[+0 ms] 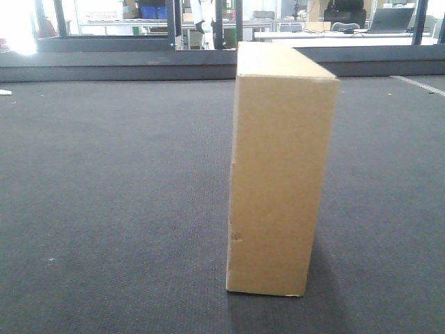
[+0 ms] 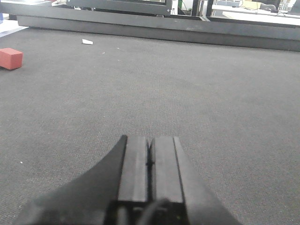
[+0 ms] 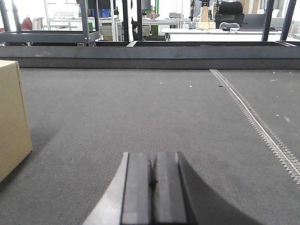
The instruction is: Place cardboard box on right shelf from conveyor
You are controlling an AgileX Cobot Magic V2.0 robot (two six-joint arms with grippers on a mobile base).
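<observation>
Centre of the front view: the cardboard box (image 1: 281, 174), plain tan and unprinted, stands upright on its narrow end on the conveyor (image 1: 104, 209), a wide dark grey belt with a fine ribbed weave. Small dents mark the box's left edge towards the bottom, and its shadow falls on the belt to the lower right. A dark rail (image 1: 118, 66) runs across the top of the frame at the belt's far side, with blue bins (image 1: 151, 12) visible behind it at upper left.

From the left wrist camera, the left gripper (image 2: 150, 140) fills the bottom centre of the frame, its two black fingers (image 2: 136, 164) pressed together with nothing between them, low over bare belt. A small red block (image 2: 10, 58) lies on the belt at the left edge, and a white scrap (image 2: 87, 41) sits near the top left; both are well apart from the gripper.

From the right wrist camera, the right gripper (image 3: 152, 157) is likewise closed on nothing at bottom centre. The box shows at the left edge of that frame, resting on the belt and well apart from the fingers. A pale toothed seam (image 3: 255, 124) runs across the belt from upper centre to the right edge
</observation>
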